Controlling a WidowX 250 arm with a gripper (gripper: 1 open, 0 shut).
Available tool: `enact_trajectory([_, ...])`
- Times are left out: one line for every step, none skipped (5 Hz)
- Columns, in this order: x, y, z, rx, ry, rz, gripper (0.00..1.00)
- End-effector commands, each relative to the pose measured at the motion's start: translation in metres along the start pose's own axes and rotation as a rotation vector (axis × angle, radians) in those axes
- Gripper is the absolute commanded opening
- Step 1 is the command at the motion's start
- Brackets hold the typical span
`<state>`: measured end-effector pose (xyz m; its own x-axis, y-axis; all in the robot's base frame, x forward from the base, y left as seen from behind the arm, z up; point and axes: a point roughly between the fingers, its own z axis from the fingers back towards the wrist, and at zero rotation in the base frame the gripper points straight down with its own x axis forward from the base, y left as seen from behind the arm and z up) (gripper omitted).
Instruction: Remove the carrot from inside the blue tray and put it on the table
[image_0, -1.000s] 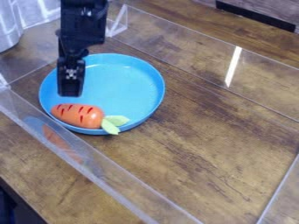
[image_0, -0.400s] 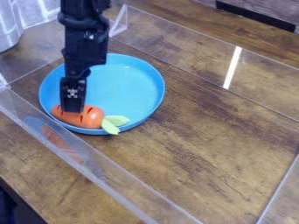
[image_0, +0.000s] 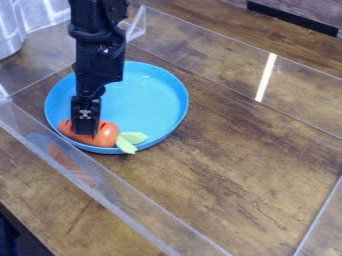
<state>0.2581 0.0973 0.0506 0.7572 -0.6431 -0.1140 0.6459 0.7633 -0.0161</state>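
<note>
One gripper (image_0: 87, 130), jaws spread, has dropped from above the blue tray (image_0: 150, 97) onto the carrot (image_0: 107, 134) inside it; closing probably next, then lift-out.

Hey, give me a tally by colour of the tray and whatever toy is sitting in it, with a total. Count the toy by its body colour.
Blue: 1, the tray
Orange: 1, the carrot
Total: 2
</note>
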Motion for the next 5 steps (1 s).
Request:
enact_trajectory([0.005, 0.001, 0.002, 0.022, -0.022, -0.011, 1.00])
enact_trajectory([0.007, 0.004, -0.005, 0.020, -0.025, -0.009, 1.00])
enact_trajectory([0.009, 0.008, -0.011, 0.022, -0.028, -0.001, 1.00])
enact_trajectory([0.008, 0.012, -0.015, 0.023, -0.039, 0.008, 1.00])
enact_trajectory([0.008, 0.016, -0.018, 0.022, -0.045, 0.022, 1.00])
